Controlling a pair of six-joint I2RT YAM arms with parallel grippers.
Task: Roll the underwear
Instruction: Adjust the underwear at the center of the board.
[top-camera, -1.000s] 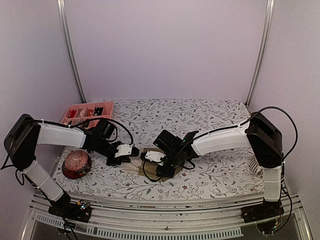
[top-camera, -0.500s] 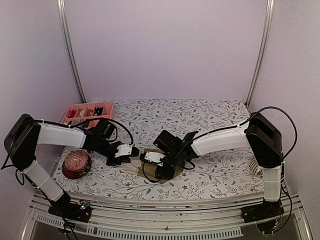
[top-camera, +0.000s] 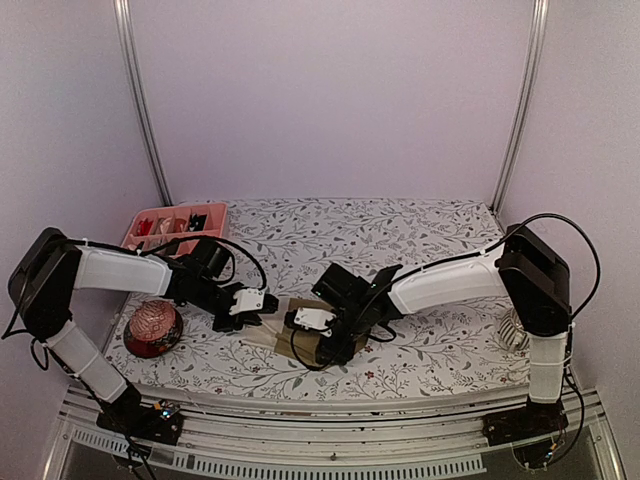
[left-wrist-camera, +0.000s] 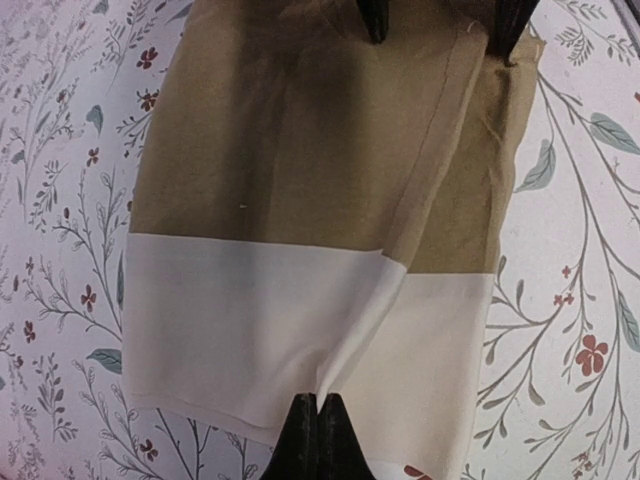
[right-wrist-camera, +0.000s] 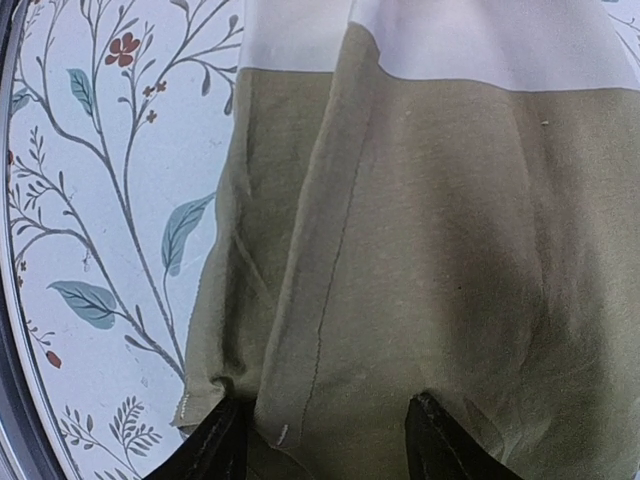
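Note:
A tan-beige underwear (top-camera: 283, 322) with a pale band lies folded flat on the floral cloth between the two arms. In the left wrist view my left gripper (left-wrist-camera: 317, 412) is shut on a small pinch of the pale band (left-wrist-camera: 250, 310) at its near edge. My right gripper (right-wrist-camera: 325, 440) stands open at the opposite, tan end (right-wrist-camera: 430, 220), its two dark fingers (right-wrist-camera: 215, 445) spread apart and touching the cloth's edge. From the top view the left gripper (top-camera: 268, 303) and the right gripper (top-camera: 310, 330) face each other across the garment.
A pink compartment tray (top-camera: 175, 222) holding small items sits at the back left. A dark red bowl (top-camera: 152, 328) stands at the front left beside the left arm. A white object (top-camera: 512, 330) lies at the table's right edge.
The right gripper's fingers have spread wider on the tan end, and the arm has shifted slightly toward the front right. The left gripper holds still on the pale band.

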